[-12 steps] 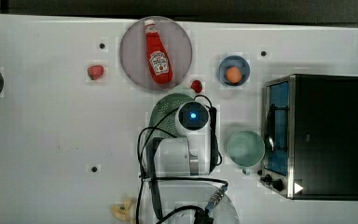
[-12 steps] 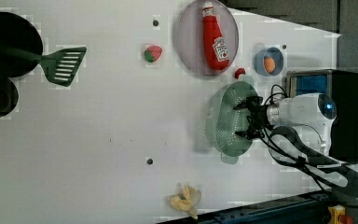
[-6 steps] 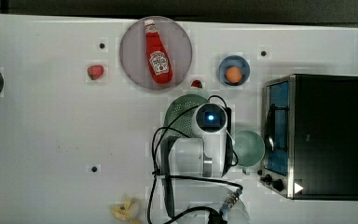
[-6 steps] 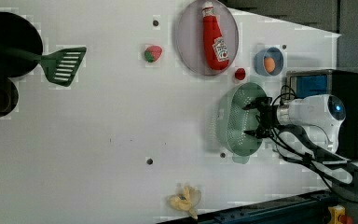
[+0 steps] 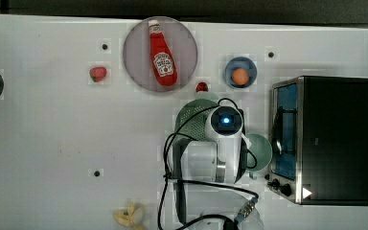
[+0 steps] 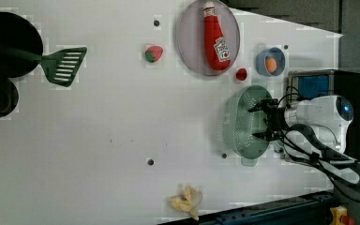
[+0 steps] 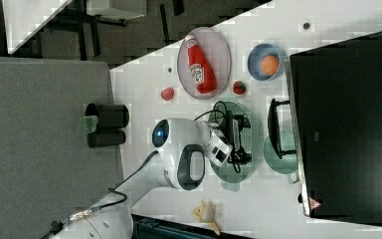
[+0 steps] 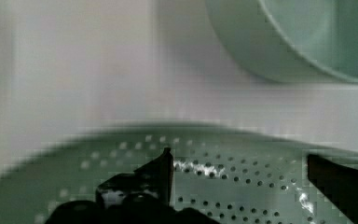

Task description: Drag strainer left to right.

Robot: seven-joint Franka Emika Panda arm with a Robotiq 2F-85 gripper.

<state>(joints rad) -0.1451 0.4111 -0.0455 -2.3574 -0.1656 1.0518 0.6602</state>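
Note:
The strainer point(image 5: 191, 117), a pale mint-green oval colander with many small holes, lies on the white table just left of the green mug point(image 5: 262, 152) in the top view. The arm hides much of it there. It is plainer in the left view, where the strainer point(image 6: 241, 126) lies with my gripper point(image 6: 254, 123) reaching into its bowl. My gripper point(image 8: 240, 168) is open, both black fingers down inside the holed bowl point(image 8: 242, 196) with nothing clamped between them. In the right view, the strainer point(image 7: 251, 164) lies under my gripper point(image 7: 241, 137).
A black toaster oven point(image 5: 326, 139) stands at the top view's right, with the mug point(image 8: 307, 37) between it and the strainer. A ketchup bottle point(image 5: 162, 55) lies on a grey plate point(image 5: 134, 57). Nearby are a blue bowl point(image 5: 240, 72), a strawberry point(image 5: 97, 73), a small red item point(image 5: 201, 87) and a spatula point(image 6: 63, 65).
My arm has moved toward the top view's right, and the strainer has slid with it toward the mug and oven. The fingers have stayed open.

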